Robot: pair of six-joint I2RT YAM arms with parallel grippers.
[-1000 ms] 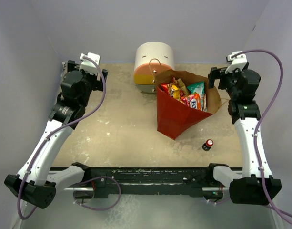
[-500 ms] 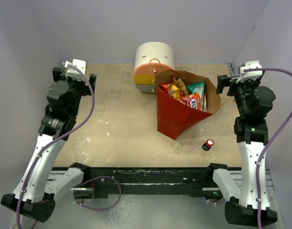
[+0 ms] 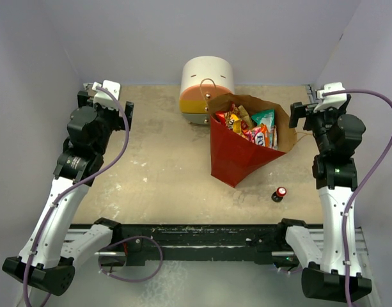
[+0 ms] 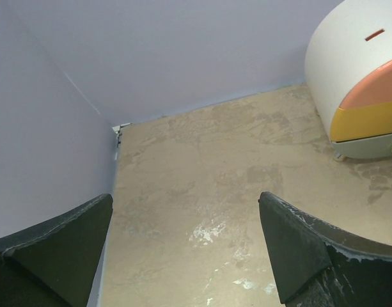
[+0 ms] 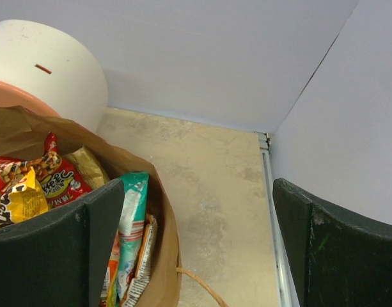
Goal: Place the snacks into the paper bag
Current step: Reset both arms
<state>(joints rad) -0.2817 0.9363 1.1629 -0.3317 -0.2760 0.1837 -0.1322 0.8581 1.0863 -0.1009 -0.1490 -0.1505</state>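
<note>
Top view: I count one red-sided brown kraft paper bag point(image 3: 237, 157), standing open right of centre toward the far edge. It holds several overlapping crinkly snack packets point(image 3: 250, 128). One round white-orange-yellow drawer unit point(image 3: 205, 86) sits just behind it, and one small red-capped bottle point(image 3: 280, 193) stands toward the near-right corner. Open tan bench point(image 3: 157, 166) lies left of the bag.

Left wrist: left gripper point(image 4: 186, 256) spread wide over the far-left corner.

Right wrist: right gripper point(image 5: 196, 249) spread wide beside the bag's rim; red, yellow and teal packets show inside.

Drawer unit point(image 3: 205, 77) partly behind the paper bag point(image 3: 234, 160); lower snacks point(image 3: 250, 131) out of sight inside it.
</note>
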